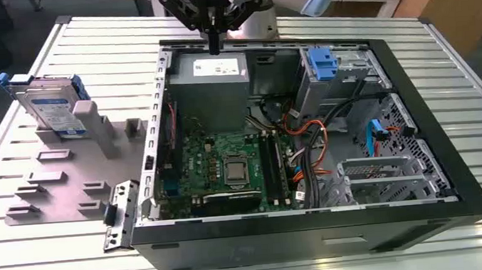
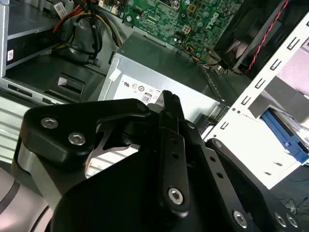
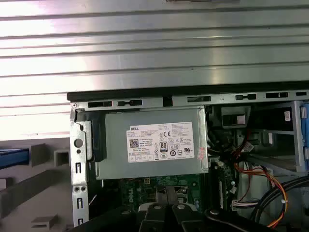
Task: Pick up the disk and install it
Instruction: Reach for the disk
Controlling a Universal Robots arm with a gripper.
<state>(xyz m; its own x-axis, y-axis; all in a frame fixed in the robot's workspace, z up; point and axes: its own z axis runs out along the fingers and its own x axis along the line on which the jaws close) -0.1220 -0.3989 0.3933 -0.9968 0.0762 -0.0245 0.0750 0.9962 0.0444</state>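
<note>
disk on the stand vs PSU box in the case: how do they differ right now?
Place: the disk stands on edge in the grey fixture outside the case; the power supply sits inside it. Shape: the disk is a thin slab in a blue frame; the power supply is a deeper box, unframed. The gripper hangs over the power supply, far from the disk. Both are grey metal with a white label.
</note>
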